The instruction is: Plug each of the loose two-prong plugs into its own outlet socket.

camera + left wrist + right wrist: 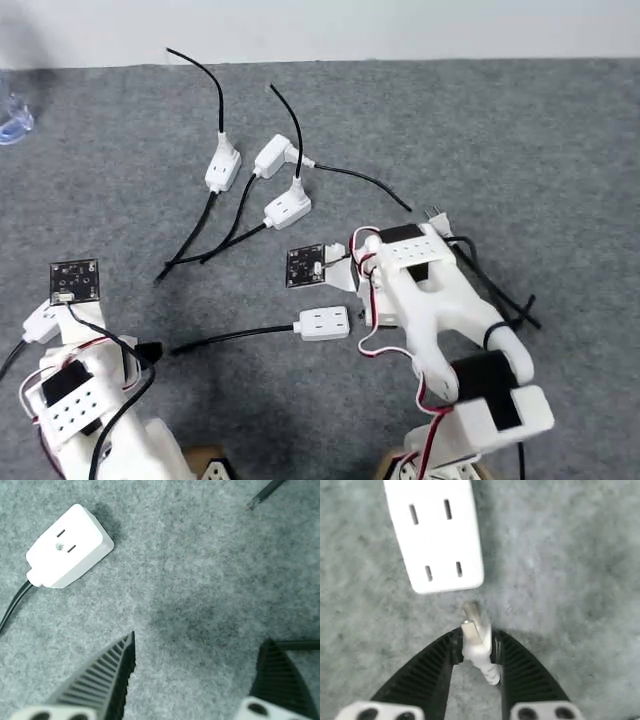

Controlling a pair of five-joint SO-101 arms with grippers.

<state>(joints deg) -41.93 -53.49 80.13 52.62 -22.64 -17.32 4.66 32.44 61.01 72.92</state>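
Noted right hand clamped on two-prong plug, prongs just short of outlet strip, toward near edge of table. Found left hand spread wide, empty, near single socket. Judged this insertion not yet done; the push in remaining.

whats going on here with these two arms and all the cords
The right claw is shut on a white plug, with the prongs pointed at a white outlet block on the grey carpet, not yet pushed in. The left claw hangs open over the carpet near another socket, holding nothing. More corded pieces lie farther back.
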